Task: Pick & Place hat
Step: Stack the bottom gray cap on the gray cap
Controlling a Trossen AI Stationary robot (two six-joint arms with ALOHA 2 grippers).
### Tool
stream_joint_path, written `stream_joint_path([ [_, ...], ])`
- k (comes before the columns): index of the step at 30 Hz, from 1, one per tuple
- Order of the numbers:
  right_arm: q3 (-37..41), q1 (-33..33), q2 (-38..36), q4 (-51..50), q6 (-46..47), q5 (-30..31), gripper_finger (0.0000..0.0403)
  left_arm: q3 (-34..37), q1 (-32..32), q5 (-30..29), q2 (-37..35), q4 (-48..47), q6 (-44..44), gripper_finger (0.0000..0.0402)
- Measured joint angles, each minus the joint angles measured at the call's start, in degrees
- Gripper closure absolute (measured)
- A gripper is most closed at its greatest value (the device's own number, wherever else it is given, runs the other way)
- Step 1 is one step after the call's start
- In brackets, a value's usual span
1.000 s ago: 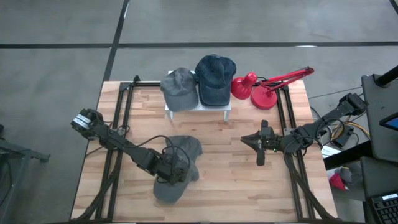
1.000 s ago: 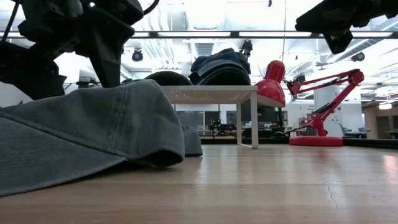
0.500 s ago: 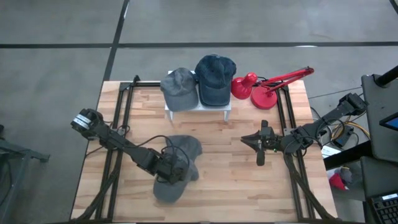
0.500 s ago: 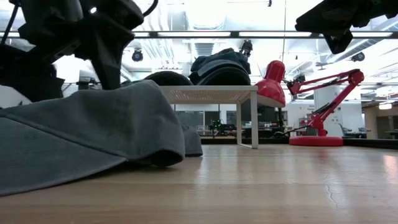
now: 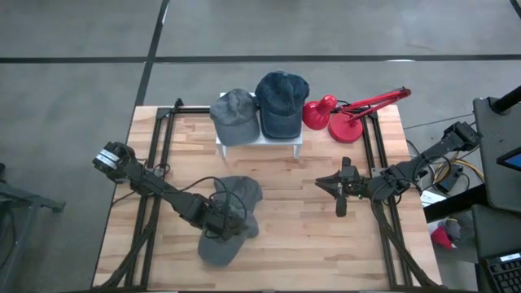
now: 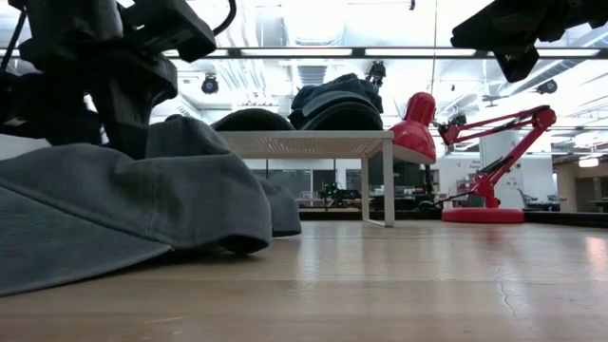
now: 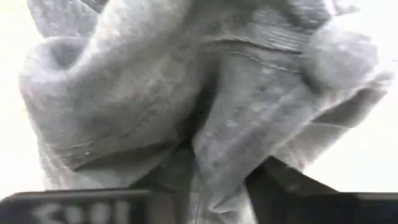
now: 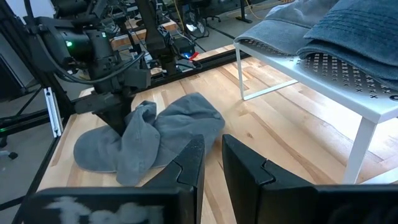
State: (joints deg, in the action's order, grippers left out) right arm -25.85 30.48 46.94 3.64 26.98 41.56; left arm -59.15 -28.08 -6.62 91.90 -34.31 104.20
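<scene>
A grey hat [image 5: 236, 213] lies on the wooden table, nearer its left side, with its brim [image 5: 215, 249] toward the near edge. My left gripper [image 5: 218, 220] stands over the crown, slanting down, and is closing on a bunched-up fold of it [image 7: 217, 124]. The right wrist view shows that same fold raised [image 8: 140, 121] under the left gripper [image 8: 121, 121]. My right gripper [image 5: 340, 199] hangs above the table's right side, shut and holding nothing. My left gripper is closing on a raised fold of the hat's crown [image 7: 214, 163] between its two fingers [image 7: 173, 177], several layers of cloth gathered together. The fingers come from above, slanting down from the table's left. The hat's brim and the crown's far side rest on the table [image 6: 218, 237].
A white wire rack [image 5: 259, 140] at the far middle carries a grey hat [image 5: 234, 114] and a blue hat [image 5: 282, 102]. A red desk lamp [image 5: 350, 114] stands to its right. Black rails [image 5: 155, 163] run along both sides of the table.
My left gripper is closing on the hat's crown without moving away. The cloth, smooth and domed before, is now gathered into a raised fold between the fingers, and the crown has drawn in a little. The brim has stayed on the table.
</scene>
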Motion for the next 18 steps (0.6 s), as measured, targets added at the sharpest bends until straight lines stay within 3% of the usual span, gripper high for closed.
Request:
stream_joint_path([
  [4,0.0,0.0,0.0,0.0,0.0,0.0,0.0351,-0.1,0.0,-0.1,-0.1,1.4,0.0,0.0366],
  [6,0.0,0.0,0.0,0.0,0.0,0.0,0.0351,-1.2,0.0,-0.1,-0.2,1.4,0.0,0.0391],
  [12,0.0,0.0,0.0,0.0,0.0,0.0,0.0351,-5.8,0.0,0.1,-2.3,0.8,-1.6,0.0397],
  [18,0.0,0.0,0.0,0.0,0.0,0.0,0.0351,-10.9,-0.1,0.2,-7.2,-6.9,-2.2,0.0399],
])
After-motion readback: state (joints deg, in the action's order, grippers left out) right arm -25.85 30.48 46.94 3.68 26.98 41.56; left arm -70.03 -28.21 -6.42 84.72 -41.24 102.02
